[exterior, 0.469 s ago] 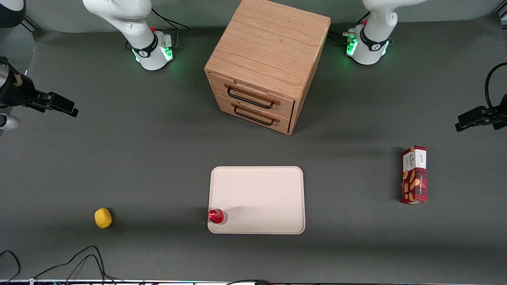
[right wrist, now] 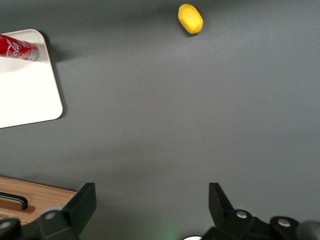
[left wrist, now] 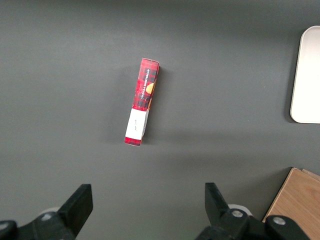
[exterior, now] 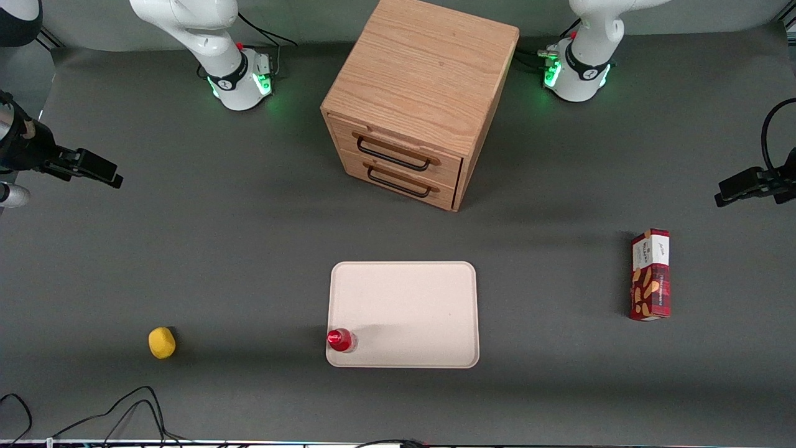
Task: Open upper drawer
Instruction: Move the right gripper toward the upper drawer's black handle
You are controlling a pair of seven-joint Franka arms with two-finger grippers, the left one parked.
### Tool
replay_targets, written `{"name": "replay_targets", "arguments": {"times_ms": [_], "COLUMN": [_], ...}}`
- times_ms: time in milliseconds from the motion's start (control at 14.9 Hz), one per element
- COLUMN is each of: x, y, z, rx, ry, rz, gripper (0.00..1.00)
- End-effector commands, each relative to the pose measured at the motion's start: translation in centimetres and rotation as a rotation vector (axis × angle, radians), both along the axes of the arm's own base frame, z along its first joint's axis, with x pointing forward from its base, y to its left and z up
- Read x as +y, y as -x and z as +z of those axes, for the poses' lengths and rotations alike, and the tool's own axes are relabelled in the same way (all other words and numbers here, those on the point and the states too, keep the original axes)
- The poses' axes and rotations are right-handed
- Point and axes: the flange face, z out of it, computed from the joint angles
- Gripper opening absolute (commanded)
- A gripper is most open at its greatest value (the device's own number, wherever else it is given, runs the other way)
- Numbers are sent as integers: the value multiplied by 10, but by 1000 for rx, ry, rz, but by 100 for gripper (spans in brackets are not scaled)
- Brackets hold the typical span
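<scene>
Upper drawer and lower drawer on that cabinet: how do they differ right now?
The upper drawer sits directly under the cabinet top; the lower drawer sits beneath it, nearest the table. The upper drawer's handle looks a little wider than the lower drawer's handle. Both are light oak with thin black handles, and both look shut. The end effector hangs open above the table, away from both, toward the working arm's end.

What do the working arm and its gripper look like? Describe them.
The right arm is glossy white, with a black band, green lights and black cables at its base. Its gripper, above the table toward the working arm's end, is black, fingers open.
</scene>
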Motion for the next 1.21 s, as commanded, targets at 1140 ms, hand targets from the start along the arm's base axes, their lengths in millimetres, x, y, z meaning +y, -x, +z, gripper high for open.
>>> {"name": "replay_targets", "arguments": {"times_ms": [1140], "x": [370], "y": [61], "z": [-67], "rx": [-68], "ry": [-247], "rz": [965], "gripper": [100]}}
